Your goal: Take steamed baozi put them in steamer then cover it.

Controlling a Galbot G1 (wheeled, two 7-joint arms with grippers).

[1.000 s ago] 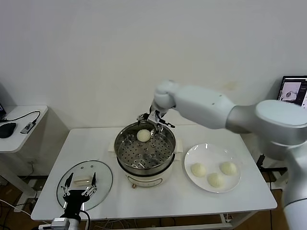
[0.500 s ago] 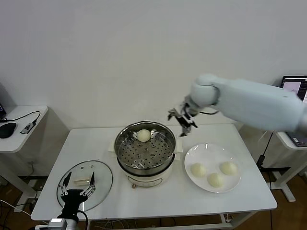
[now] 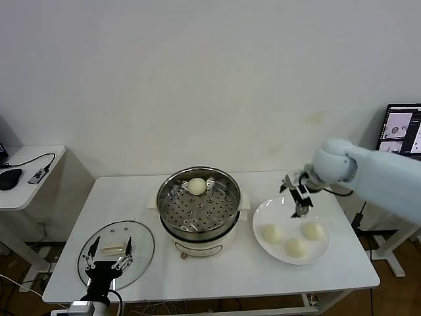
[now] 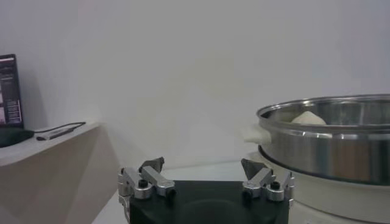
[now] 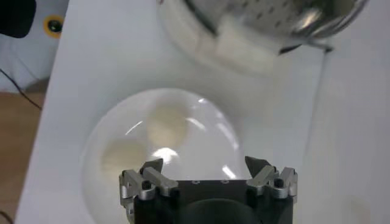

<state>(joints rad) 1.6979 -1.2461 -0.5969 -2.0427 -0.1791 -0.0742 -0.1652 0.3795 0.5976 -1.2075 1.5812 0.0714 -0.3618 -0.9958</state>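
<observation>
The steamer (image 3: pixel 198 209) stands mid-table, uncovered, with one baozi (image 3: pixel 197 185) on its perforated tray near the far rim. Three more baozi (image 3: pixel 272 232) (image 3: pixel 296 247) (image 3: pixel 314 230) lie on a white plate (image 3: pixel 276 214) to the steamer's right. My right gripper (image 3: pixel 297 209) hangs open and empty over the plate's far edge. In its wrist view two buns (image 5: pixel 166 125) (image 5: pixel 120 157) show beyond the gripper (image 5: pixel 204 163). The cover (image 3: pixel 135 245) lies flat at the front left. My left gripper (image 3: pixel 108 253) is parked open above it, and the steamer (image 4: pixel 329 140) shows beside this gripper (image 4: pixel 203 164).
A low side table (image 3: pixel 26 174) with a mouse and cable stands to the left of the white work table (image 3: pixel 217 276). A monitor (image 3: pixel 400 128) sits at the far right. Bare tabletop runs along the front edge between the cover and the plate.
My right gripper has left the steamer's far rim, swung right and come down over the plate. One baozi stays in the steamer. The left arm has not moved.
</observation>
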